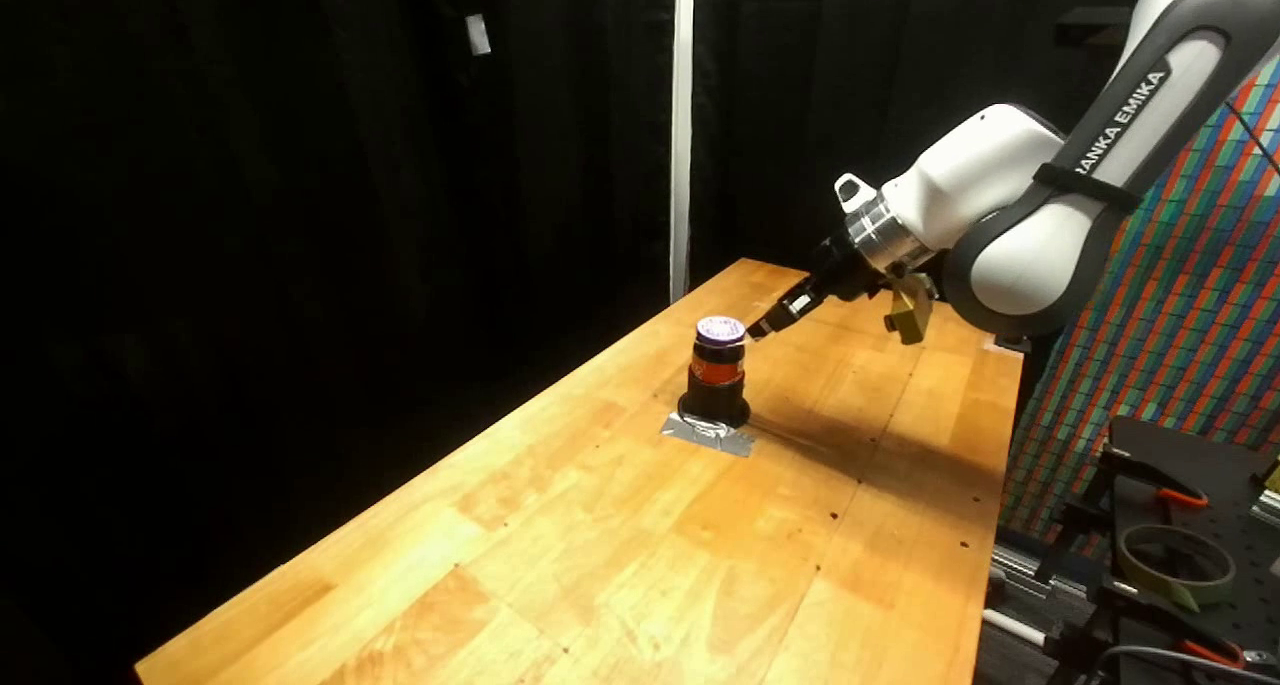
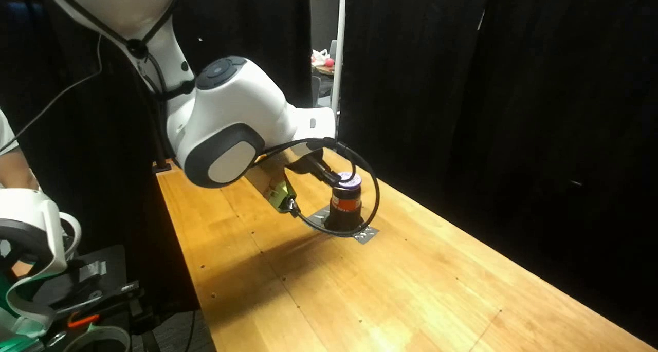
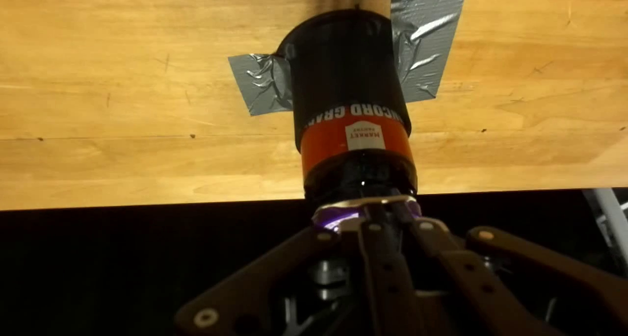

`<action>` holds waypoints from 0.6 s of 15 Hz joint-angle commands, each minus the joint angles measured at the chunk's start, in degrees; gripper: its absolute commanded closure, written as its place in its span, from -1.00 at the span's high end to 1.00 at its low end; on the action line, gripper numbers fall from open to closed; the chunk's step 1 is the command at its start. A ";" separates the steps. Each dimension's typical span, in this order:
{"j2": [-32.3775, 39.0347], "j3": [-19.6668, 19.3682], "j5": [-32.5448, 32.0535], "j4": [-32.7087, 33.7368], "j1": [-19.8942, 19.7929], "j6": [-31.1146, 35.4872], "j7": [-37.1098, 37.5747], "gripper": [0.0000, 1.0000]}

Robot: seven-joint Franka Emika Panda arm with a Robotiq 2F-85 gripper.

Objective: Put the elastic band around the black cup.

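Jaws look pressed together, or close to it; can't tell if anything thin is pinched between the tips. Black two-finger gripper (image 1: pixel 757 332) slants down at the upright black cylindrical cup with the orange-red label (image 1: pixel 717 373), tips at its 1 o'clock in an exterior view, right by the round purple-and-white lid (image 1: pixel 721 328). Thin pale elastic band (image 3: pixel 360 200) runs across the cup just under the lid, partly hidden by the gripper; can't confirm it goes all the way round. Cup stands on the pale wooden table (image 2: pixel 442 275). Wrist view has it inverted: flanged foot toward 12, lid toward 6, gripper at 6. Crinkled silver-grey tape (image 3: pixel 431 41) shows at 8 and 3 o'clock of the foot there, stuck to the table. White jointed robot arm (image 1: pixel 985 165) sits at 2 o'clock of the cup in an exterior view. Black cable (image 2: pixel 379 192) off the arm loops past the cup's 3 o'clock side and across its foot in an exterior view.
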 commanded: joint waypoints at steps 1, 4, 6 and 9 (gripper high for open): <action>0.24 2.05 -4.10 -3.30 -3.61 8.42 1.56 -0.87; 1.14 2.51 -7.56 -4.62 -5.69 13.09 2.99 -0.86; 1.29 -3.15 -13.16 -5.17 -1.74 16.42 8.09 -0.85; 1.08 -5.76 -17.19 -5.75 -0.85 17.20 11.66 -0.33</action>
